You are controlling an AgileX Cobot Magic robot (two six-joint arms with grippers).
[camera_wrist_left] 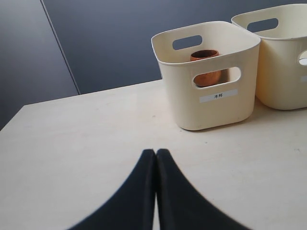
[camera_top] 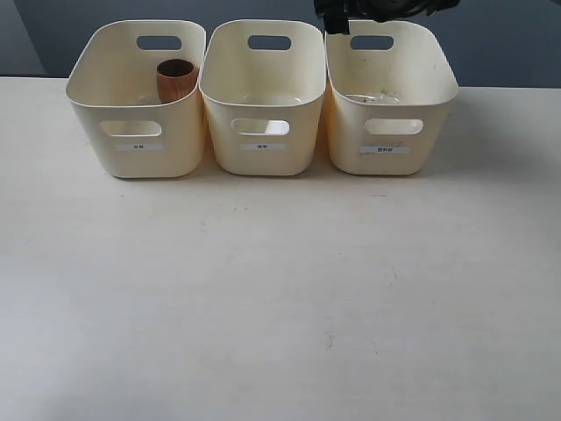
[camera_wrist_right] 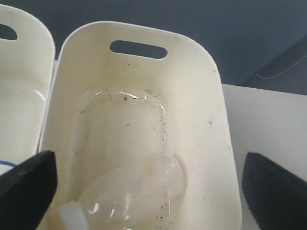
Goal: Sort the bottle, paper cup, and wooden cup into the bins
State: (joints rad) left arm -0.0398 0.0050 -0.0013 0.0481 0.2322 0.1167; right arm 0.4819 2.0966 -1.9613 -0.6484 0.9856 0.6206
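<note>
Three cream bins stand in a row at the back of the table. The brown wooden cup [camera_top: 175,79] [camera_wrist_left: 205,55] stands upright in the left bin [camera_top: 131,132] [camera_wrist_left: 211,110]. The clear bottle [camera_wrist_right: 139,189] lies on its side on the floor of the right bin [camera_top: 394,132] [camera_wrist_right: 206,120], its white cap [camera_wrist_right: 72,215] towards the camera. My right gripper [camera_wrist_right: 151,189] hovers open above that bin, apart from the bottle; its dark arm [camera_top: 351,10] shows at the top edge. My left gripper [camera_wrist_left: 156,153] is shut and empty, low over the table in front of the left bin. The paper cup is hidden.
The middle bin [camera_top: 263,132] [camera_wrist_right: 19,96] stands tight between the other two, and its contents do not show. The pale table [camera_top: 280,307] stretches out in front of the bins. A dark wall lies behind them.
</note>
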